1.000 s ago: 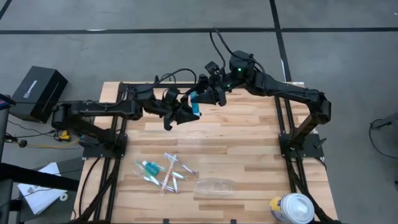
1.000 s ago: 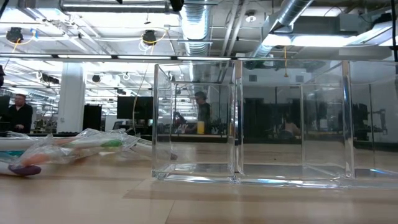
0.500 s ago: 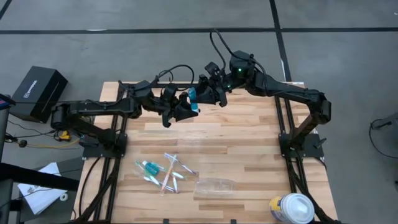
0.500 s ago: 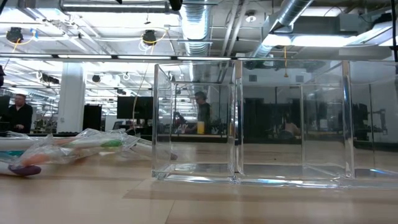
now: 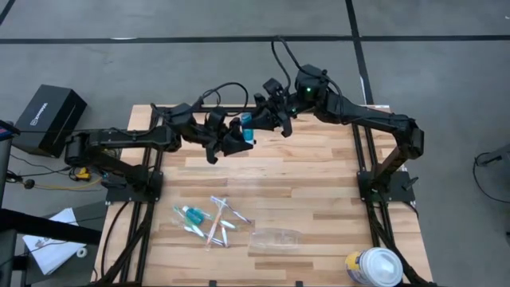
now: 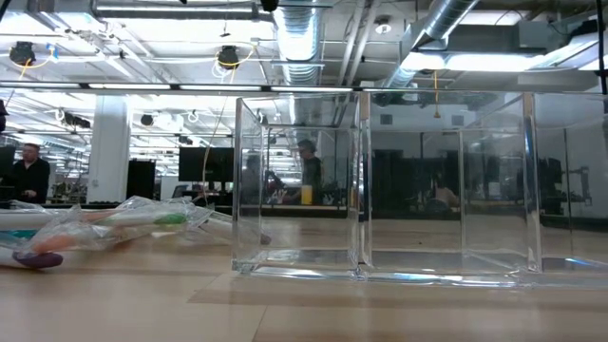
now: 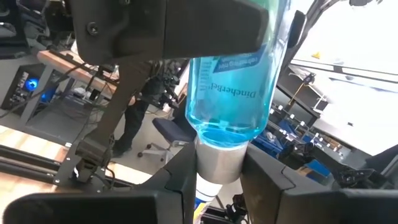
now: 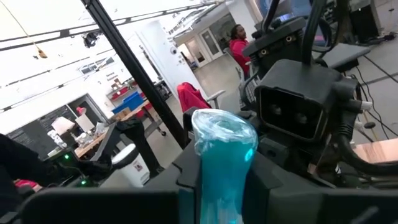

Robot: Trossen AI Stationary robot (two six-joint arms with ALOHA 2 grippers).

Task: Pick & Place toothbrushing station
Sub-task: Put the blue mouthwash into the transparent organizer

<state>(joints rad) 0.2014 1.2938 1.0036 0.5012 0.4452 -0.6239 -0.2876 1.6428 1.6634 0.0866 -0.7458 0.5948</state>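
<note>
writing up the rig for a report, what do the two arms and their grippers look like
Both arms are matte black with jointed tubular links, mounted on black frames at the table's sides. Black cables loop loosely above the left arm and right arm. A small green light glows on the right wrist. Each gripper, left gripper and right gripper, has two blocky dark fingers.

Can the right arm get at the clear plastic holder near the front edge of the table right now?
Probably not yet. The right end effector is closed on the blue tube, which the left end effector also grips at the table's far side. The clear holder itself lies uncovered, with nothing across the way.
</note>
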